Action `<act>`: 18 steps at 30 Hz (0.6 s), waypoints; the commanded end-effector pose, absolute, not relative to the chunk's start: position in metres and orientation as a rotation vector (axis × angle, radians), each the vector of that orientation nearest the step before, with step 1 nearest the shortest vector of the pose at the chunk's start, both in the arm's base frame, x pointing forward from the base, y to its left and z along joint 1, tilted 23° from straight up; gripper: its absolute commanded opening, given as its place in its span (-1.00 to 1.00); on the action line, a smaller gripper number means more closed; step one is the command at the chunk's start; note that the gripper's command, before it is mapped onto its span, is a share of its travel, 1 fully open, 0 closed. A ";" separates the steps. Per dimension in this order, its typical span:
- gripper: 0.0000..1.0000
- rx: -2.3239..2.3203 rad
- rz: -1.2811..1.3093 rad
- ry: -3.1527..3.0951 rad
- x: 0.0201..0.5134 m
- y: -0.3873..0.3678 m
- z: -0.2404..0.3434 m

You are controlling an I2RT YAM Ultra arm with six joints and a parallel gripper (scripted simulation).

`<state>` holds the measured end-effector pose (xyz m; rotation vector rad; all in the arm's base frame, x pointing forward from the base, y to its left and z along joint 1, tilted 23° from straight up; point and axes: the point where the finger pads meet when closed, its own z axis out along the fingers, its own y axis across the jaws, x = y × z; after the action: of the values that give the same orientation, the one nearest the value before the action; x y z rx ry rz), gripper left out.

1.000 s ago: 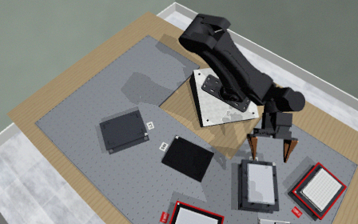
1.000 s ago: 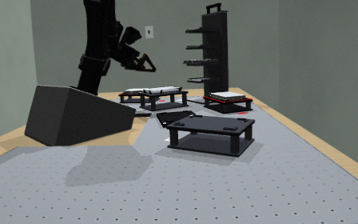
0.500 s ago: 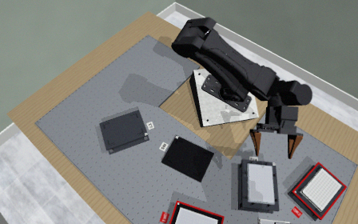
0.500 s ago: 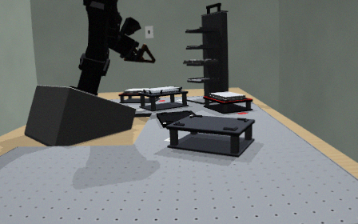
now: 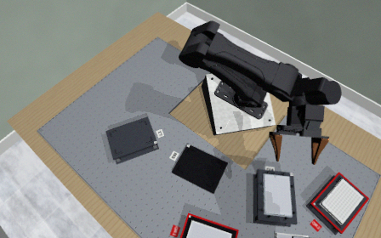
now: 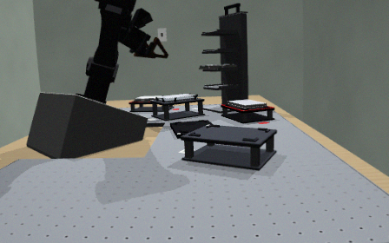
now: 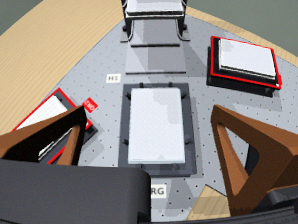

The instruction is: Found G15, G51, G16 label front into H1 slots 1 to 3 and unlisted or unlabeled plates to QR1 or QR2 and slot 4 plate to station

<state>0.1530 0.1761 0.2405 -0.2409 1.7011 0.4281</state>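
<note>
My jaws hang wide open and hold nothing above the white plate on the regrip nest, 2 red-rimmed nests flanking it.

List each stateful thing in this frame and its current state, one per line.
gripper: open, holding nothing, raised above the deck
RG nest: holds a white plate, lying flat
right red-framed nest: holds a white plate
left red-framed nest: holds a plate, partly cut off
raised black nest: bare
plate hotel: upright; shelf contents unclear
</note>
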 end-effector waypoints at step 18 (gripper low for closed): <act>1.00 -0.344 0.372 1.724 0.145 0.177 0.266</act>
<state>0.1469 0.1724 0.2628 -0.2832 1.7171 0.3802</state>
